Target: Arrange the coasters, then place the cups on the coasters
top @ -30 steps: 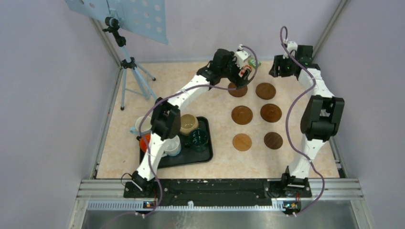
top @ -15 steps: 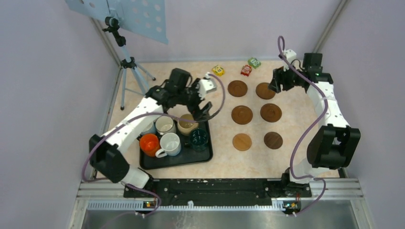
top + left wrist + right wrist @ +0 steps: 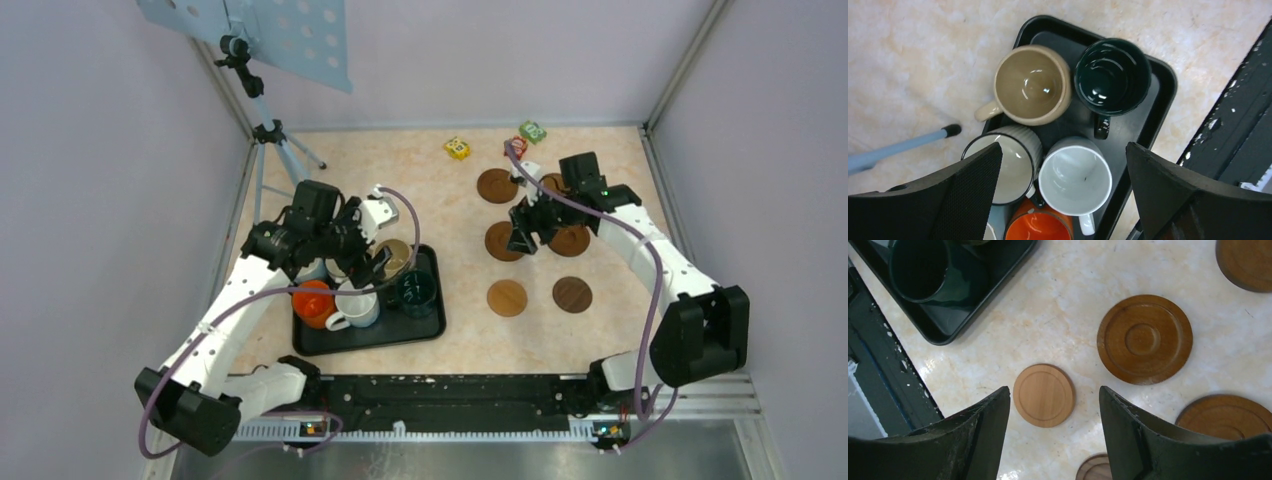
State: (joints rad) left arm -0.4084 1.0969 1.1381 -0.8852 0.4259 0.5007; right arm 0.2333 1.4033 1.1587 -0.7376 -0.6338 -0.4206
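Because every mug is still packed in the black tray [image 3: 370, 340], the left gripper [image 3: 1063, 150] hangs directly above that tray, its fingers spread wide and holding nothing. The stance reads as lining up for a first pick. Between its fingers lie the white mug with the dark rim [image 3: 1003, 165] and the plain white mug [image 3: 1075, 175]. The orange mug [image 3: 1038, 227] sits at the tray's near side, and the beige mug [image 3: 1032, 84] and dark green mug [image 3: 1112, 76] sit along its far side. The mugs touch one another, so a clean approach probably needs a rim or handle that stands free.

Right of the tray, six wooden coasters [image 3: 572, 294] lie flat in two columns of three, apart from each other and with no cup on them. The right gripper [image 3: 1054, 390] hovers over the middle row, on the side nearer the tray. Its fingers are parted and empty above the pale coaster [image 3: 1044, 395], with a darker ringed coaster [image 3: 1144, 339] beside it. It looks placed to check or nudge the spacing.

A second ago the left gripper was near the far coaster in the column nearer the tray. It has since swung back across over the mugs. The right gripper was beyond the far coasters and has moved in toward the tray, with its fingers opened wider. Coasters and mugs have not shifted.
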